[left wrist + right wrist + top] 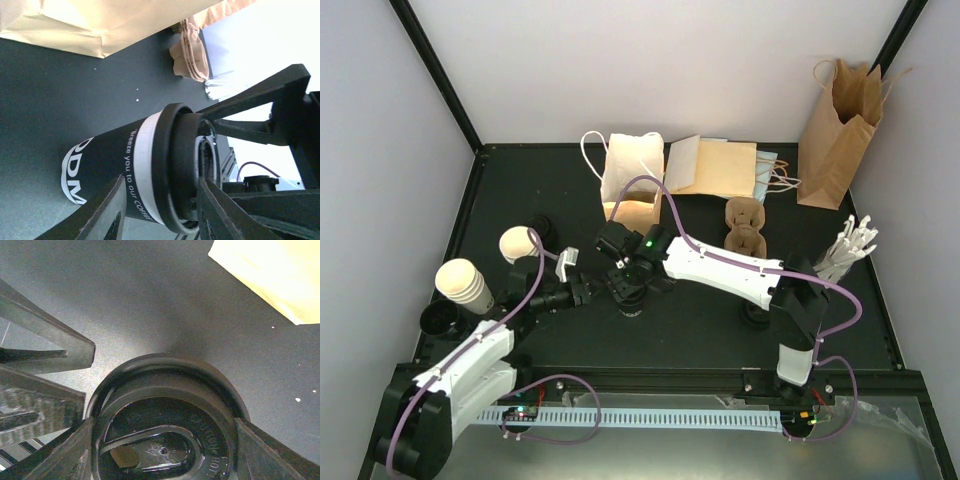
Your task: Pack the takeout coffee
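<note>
White walls closed in the black table [700, 330] on three sides. Near its left edge lay a tilted stack of cream paper cups [463, 284]; how many it held could not be told. One single cream cup [516, 243] sat just beyond it. Two loose black lids [438, 318] [542, 226] rested close by.

The left gripper [592, 290] reached in from the left with its fingers apart. Their tips were just beside the coffee cup [110, 170] and clamped on nothing.

That one cup, dark-walled with white lettering, stood on its base near the middle of the table, in front of the open bag [632, 175]. Its long axis was upright and its black lid [165, 390] faced up.

The right gripper [163, 425] came down from above. Its two fingers were pressed against opposite sides of the lid's rim, gripping the cup.

Behind, toward the far edge, the open kraft bag showed white handles. Flat kraft bags [715, 165] lay to its right, their number unclear. One pulp cup carrier [744, 226] sat in front of them.

A tall kraft bag [838, 135] stood in the far right corner. A bundle of white sticks [848, 248] lay by the right edge.
</note>
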Action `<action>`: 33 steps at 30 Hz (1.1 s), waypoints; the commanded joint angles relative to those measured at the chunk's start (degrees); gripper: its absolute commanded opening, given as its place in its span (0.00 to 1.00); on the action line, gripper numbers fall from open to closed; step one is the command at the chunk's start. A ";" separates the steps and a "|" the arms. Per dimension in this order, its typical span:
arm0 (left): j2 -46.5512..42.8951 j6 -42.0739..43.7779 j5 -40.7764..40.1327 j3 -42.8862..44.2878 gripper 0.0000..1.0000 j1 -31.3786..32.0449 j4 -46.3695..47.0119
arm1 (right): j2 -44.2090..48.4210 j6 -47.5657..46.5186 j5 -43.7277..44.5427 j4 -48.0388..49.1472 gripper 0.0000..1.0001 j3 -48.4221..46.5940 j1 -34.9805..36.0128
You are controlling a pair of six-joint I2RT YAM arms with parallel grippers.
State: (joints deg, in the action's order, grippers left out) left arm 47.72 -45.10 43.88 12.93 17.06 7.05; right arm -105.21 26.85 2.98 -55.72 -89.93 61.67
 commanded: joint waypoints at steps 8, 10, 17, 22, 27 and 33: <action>7.93 1.30 2.65 1.87 0.40 0.08 3.24 | -3.47 -1.02 -1.76 -3.30 0.68 1.67 -0.15; 8.31 2.70 1.54 2.65 0.40 0.08 -0.37 | -3.63 -1.00 -1.69 -3.29 0.68 1.78 -0.15; 9.01 7.63 -3.35 5.67 0.38 0.08 -11.05 | -4.95 -1.16 -2.99 -3.40 0.68 2.34 -0.15; 10.71 8.30 -4.18 5.67 0.38 0.08 -12.32 | -4.77 -1.37 -4.53 -2.44 0.68 4.10 -0.77; 13.45 7.85 -4.17 4.17 0.37 0.08 -11.02 | -5.11 -2.12 -5.28 -2.29 0.68 5.51 -1.20; 15.12 7.36 -4.35 2.29 0.37 0.07 -8.97 | -6.38 -3.45 -7.32 -1.35 0.68 7.02 -1.62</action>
State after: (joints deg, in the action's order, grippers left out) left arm 59.94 -38.96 46.28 18.20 16.99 1.96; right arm -105.08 25.02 0.97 -53.93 -88.33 60.53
